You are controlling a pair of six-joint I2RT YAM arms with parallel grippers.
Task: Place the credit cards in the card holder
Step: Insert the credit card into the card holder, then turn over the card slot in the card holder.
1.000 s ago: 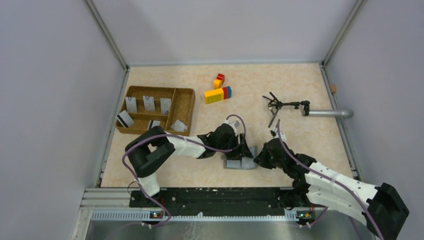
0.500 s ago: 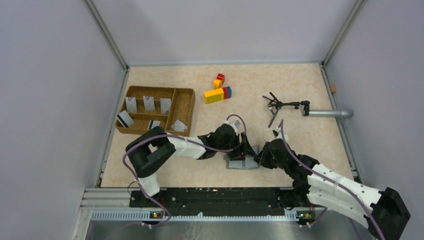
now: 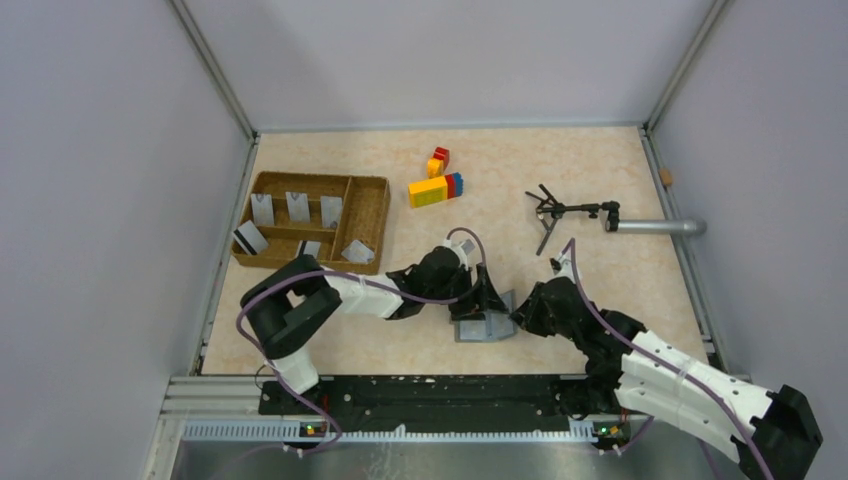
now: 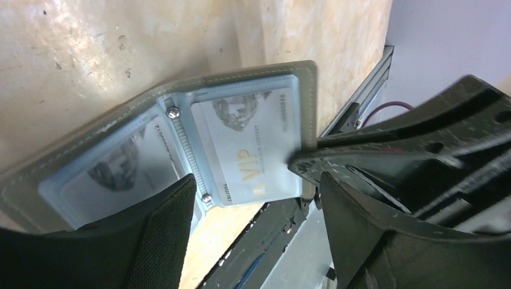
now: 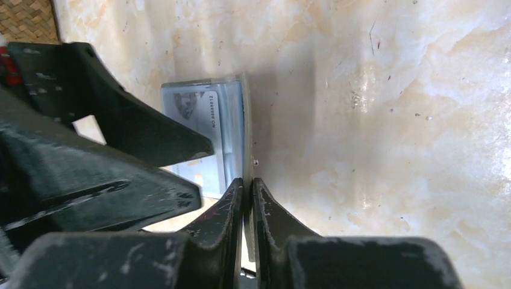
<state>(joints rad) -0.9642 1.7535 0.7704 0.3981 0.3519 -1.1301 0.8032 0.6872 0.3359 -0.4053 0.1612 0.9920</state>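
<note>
The card holder (image 3: pixel 487 326) lies opened on the table between both grippers. In the left wrist view its grey-blue pockets show a "VIP" credit card (image 4: pixel 247 150) in the right panel and another card (image 4: pixel 114 174) in the left panel. My right gripper (image 5: pixel 247 180) is shut on the right flap's edge of the card holder (image 5: pixel 232 114), holding it tilted up. My left gripper (image 4: pixel 259 198) stands open just above the holder, with nothing between its fingers. Several more credit cards (image 3: pixel 297 207) stand in the wicker tray.
The brown wicker tray (image 3: pixel 370 215) sits at the left. Coloured toy blocks (image 3: pixel 435 188) lie at the back middle. A small black tripod (image 3: pixel 560 210) and a silver tube (image 3: pixel 655 227) lie at the right. The metal rail (image 4: pixel 355 102) at the table's near edge is close by.
My left gripper's jaws have spread wider over the holder. The right gripper stayed shut on the flap's edge. Both arms shifted only slightly.
</note>
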